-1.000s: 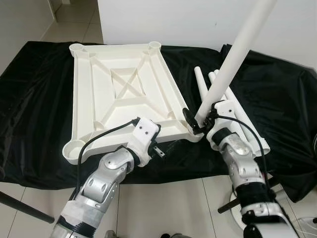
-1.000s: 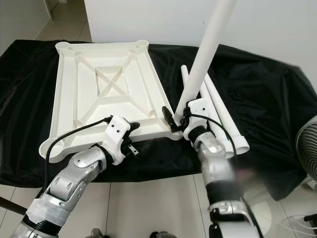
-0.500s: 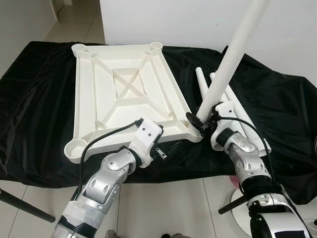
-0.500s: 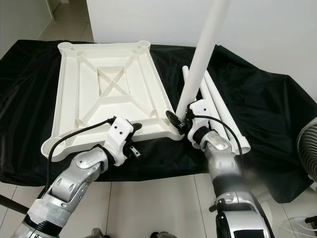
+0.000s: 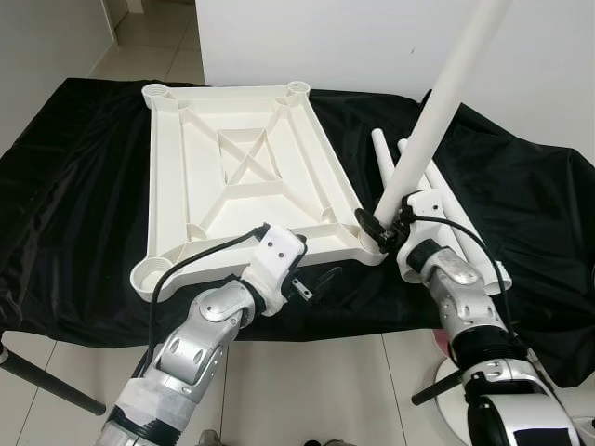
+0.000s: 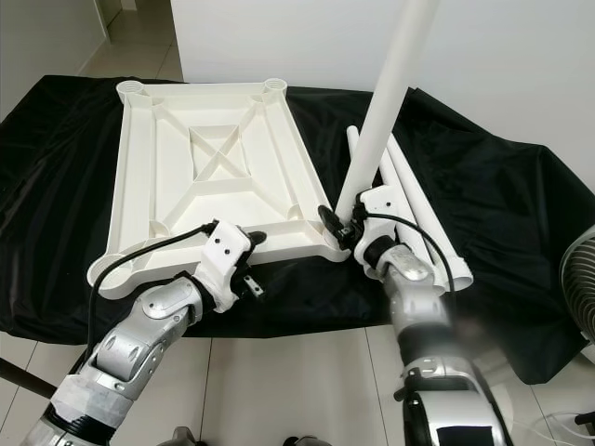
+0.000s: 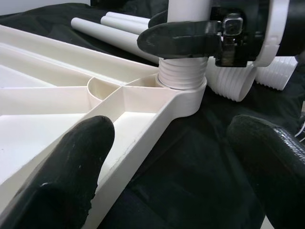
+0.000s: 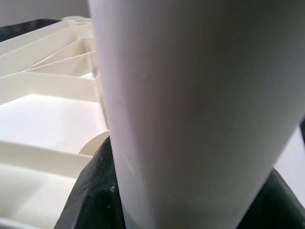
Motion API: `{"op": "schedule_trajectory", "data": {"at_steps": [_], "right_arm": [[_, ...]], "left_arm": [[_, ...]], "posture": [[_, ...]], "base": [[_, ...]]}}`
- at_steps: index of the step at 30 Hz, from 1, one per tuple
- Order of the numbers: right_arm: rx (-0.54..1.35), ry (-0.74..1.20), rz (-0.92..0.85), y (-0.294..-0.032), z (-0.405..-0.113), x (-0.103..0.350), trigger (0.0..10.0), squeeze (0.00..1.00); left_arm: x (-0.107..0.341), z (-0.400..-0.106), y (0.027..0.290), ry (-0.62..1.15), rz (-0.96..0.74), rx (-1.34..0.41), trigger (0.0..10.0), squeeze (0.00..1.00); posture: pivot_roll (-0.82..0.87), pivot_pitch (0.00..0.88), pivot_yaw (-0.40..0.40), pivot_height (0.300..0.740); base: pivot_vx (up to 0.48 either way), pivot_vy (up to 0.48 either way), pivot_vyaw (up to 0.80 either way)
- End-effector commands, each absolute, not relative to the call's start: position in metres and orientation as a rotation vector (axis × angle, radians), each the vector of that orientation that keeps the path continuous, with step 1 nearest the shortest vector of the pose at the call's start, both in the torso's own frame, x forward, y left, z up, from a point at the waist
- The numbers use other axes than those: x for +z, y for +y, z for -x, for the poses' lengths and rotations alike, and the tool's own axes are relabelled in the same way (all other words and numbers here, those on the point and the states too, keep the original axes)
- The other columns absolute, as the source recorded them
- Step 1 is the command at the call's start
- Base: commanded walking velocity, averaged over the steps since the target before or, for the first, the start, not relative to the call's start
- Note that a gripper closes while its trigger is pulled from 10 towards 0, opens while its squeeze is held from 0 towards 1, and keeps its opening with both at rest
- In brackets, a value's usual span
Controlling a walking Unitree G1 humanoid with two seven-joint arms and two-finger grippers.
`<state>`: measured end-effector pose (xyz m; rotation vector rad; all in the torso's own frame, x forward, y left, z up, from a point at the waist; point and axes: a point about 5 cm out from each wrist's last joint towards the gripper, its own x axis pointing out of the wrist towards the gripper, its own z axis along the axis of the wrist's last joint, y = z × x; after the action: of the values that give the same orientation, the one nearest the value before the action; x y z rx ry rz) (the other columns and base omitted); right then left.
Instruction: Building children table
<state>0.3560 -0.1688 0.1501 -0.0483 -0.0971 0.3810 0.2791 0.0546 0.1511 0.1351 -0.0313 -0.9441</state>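
Observation:
A white plastic tabletop (image 5: 165, 186) lies upside down on a black cloth (image 5: 74, 186). My right gripper (image 5: 379, 228) is shut on a long white leg (image 5: 437, 102) near its foot. The leg stands tilted up and to the right. In the left wrist view its threaded end (image 7: 181, 76) sits in the near right corner socket (image 7: 188, 100). Up close in the right wrist view, the leg (image 8: 190, 109) has a black finger (image 8: 95, 191) beside it. My left gripper (image 5: 316, 282) is open just in front of the tabletop's near edge, holding nothing.
Spare white legs (image 6: 418, 214) lie on the cloth right of the tabletop, behind my right arm. A fan (image 6: 584, 297) stands at the far right, and its white base (image 5: 446, 381) rests on the tiled floor. A dark pole (image 5: 46, 383) crosses the lower left.
The whole view has shifted slightly. The leg's foot has settled closer into the corner socket, with my right gripper still on it. My left gripper has barely moved.

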Motion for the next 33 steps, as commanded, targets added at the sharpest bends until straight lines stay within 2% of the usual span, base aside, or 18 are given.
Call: {"op": "schedule_trajectory", "data": {"at_steps": [1, 3, 7, 11, 14, 21, 25, 31, 32, 33], "right_arm": [[0.308, -0.027, 0.031, -0.176, -0.353, 0.136, 10.0, 0.00], [0.281, -0.027, 0.012, -0.175, -0.352, 0.135, 10.0, 0.00], [0.100, -0.041, -0.064, -0.164, -0.345, 0.132, 10.0, 0.00], [0.057, -0.043, -0.082, -0.161, -0.343, 0.132, 10.0, 0.00], [-0.083, -0.038, -0.105, -0.150, -0.335, 0.129, 10.0, 0.00], [-0.253, -0.027, -0.158, -0.139, -0.328, 0.129, 10.0, 0.00], [-0.229, -0.027, -0.192, -0.128, -0.328, 0.133, 10.0, 0.00], [-0.230, -0.046, -0.180, -0.134, -0.328, 0.135, 10.0, 0.00], [-0.217, -0.057, -0.176, -0.133, -0.327, 0.137, 10.0, 0.64], [-0.167, -0.083, -0.179, -0.132, -0.328, 0.141, 10.0, 1.00]], "left_arm": [[0.147, -0.278, 0.054, -0.020, -0.153, -0.960, 10.0, 0.00], [0.146, -0.278, 0.054, -0.020, -0.154, -0.960, 10.0, 0.00], [0.146, -0.278, 0.055, -0.020, -0.159, -0.963, 10.0, 0.00], [0.145, -0.278, 0.055, -0.020, -0.160, -0.964, 10.0, 0.00], [0.145, -0.278, 0.054, -0.020, -0.162, -0.969, 10.0, 0.00], [0.144, -0.278, 0.053, -0.019, -0.165, -0.980, 10.0, 0.00], [0.143, -0.278, 0.051, -0.019, -0.166, -0.986, 10.0, 0.00], [0.144, -0.278, 0.051, -0.022, -0.168, -0.992, 10.0, 0.00], [0.144, -0.278, 0.050, -0.022, -0.168, -0.992, 10.0, 0.00], [0.143, -0.278, 0.050, -0.022, -0.169, -0.991, 10.0, 0.00]], "posture": [[0.04, 0.052, -0.054, 0.740], [0.04, 0.052, -0.054, 0.740], [0.03, 0.046, -0.048, 0.740], [0.03, 0.043, -0.048, 0.740], [0.03, 0.036, -0.045, 0.740], [0.02, 0.032, -0.042, 0.740], [0.02, 0.026, -0.040, 0.740], [0.02, 0.026, -0.039, 0.740], [0.02, 0.026, -0.039, 0.740], [0.02, 0.025, -0.038, 0.740]], "base": [[0.000, 0.000, 0.00], [0.000, 0.000, 0.00], [0.000, 0.000, 0.00], [0.000, 0.000, 0.00], [0.000, 0.000, 0.00], [0.000, 0.000, 0.00], [0.000, 0.000, 0.00], [0.000, 0.000, 0.00], [0.000, 0.000, 0.00], [0.000, 0.000, 0.00]]}}
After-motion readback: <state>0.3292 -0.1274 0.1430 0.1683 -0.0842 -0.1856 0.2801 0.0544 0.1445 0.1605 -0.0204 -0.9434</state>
